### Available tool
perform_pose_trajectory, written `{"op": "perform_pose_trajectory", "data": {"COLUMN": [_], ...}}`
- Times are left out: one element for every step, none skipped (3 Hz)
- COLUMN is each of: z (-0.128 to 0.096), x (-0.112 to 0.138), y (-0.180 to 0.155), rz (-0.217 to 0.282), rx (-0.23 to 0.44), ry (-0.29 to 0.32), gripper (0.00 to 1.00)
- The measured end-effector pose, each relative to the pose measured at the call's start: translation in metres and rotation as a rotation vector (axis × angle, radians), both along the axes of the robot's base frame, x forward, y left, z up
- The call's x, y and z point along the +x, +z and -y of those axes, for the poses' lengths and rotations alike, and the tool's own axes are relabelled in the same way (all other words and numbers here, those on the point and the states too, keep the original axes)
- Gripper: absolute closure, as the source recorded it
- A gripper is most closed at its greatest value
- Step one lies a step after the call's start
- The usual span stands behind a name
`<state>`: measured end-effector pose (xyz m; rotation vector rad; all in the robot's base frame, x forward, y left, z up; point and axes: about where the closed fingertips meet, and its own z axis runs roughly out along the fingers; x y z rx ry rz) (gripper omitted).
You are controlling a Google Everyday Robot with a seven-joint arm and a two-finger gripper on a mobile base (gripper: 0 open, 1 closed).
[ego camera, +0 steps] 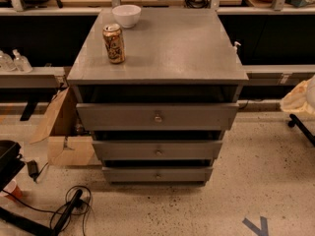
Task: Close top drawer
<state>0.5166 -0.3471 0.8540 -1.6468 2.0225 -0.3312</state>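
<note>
Jutting from grey wooden cabinet (162,48): three drawers (157,150), wide grey top drawer (157,116) furthest. On cabinet: one gold can (113,44), one white bowl (126,15). Cream gripper (297,100) right of cabinet, grip state unreadable.

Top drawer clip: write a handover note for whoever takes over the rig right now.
The gripper is at the far right edge of the camera view, apart from the drawer.
The top drawer stands pulled out, with a dark gap behind its front under the cabinet top. Nothing touches its knob.
Done: nothing yet.
Left: bring the gripper to the front panel and push it flush.
A can and a bowl stand on the cabinet top.
</note>
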Motion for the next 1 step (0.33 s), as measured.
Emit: {"op": "perform_pose_trajectory", "data": {"z": [0.0101], "x": [-0.008], "y": [0.0362], "rz": [0.043], "rx": [0.006], "ry": [0.006], "gripper": [1.0]}}
